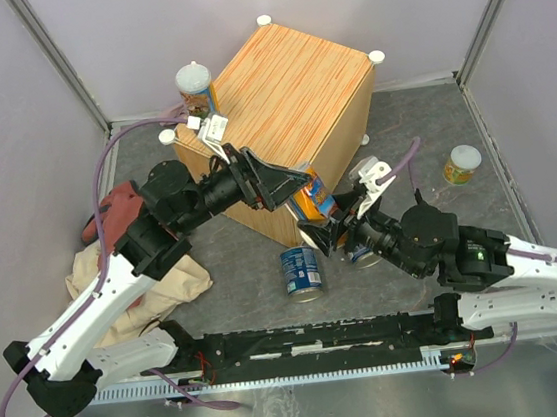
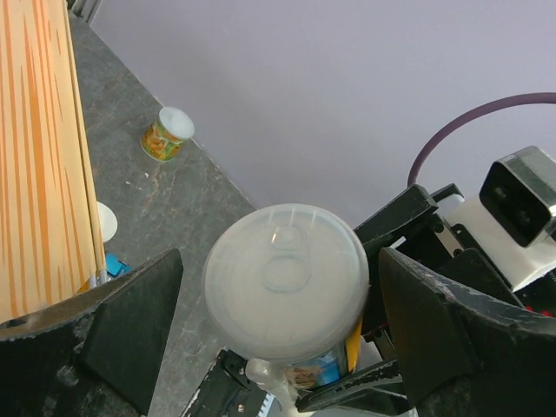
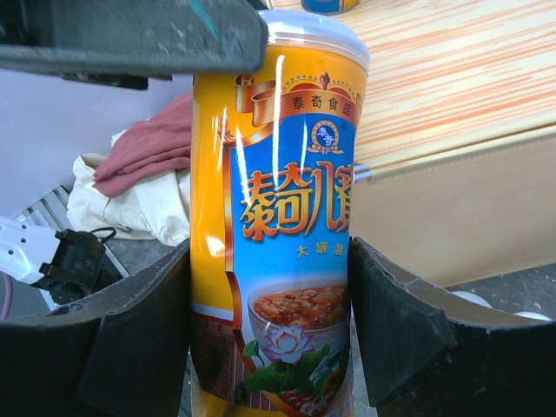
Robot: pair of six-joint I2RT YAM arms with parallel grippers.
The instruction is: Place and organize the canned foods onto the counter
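Enclosure: dark grey mottled table [image 1: 420, 122], pale lilac walls [image 1: 7, 119]. Centre rear: counter [image 1: 286, 97]. At its near face: 1 tall orange/blue can [image 1: 316, 199], clamped by right gripper [image 3: 269, 287]; left gripper [image 2: 282, 295] spread wide around its lid. On table: 2 blue cans [image 1: 301, 269]; 1 short can [image 1: 462, 163], far right.

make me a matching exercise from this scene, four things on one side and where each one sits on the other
Things:
1. tall orange can
2. blue-labelled can
3. short pale-lidded can
4. red cloth

Places:
a. alone at the right side of the table
b. at the left, touching the beige cloth
c. clamped in the right gripper
d. on the table before the counter

Pairs: 1-c, 2-d, 3-a, 4-b
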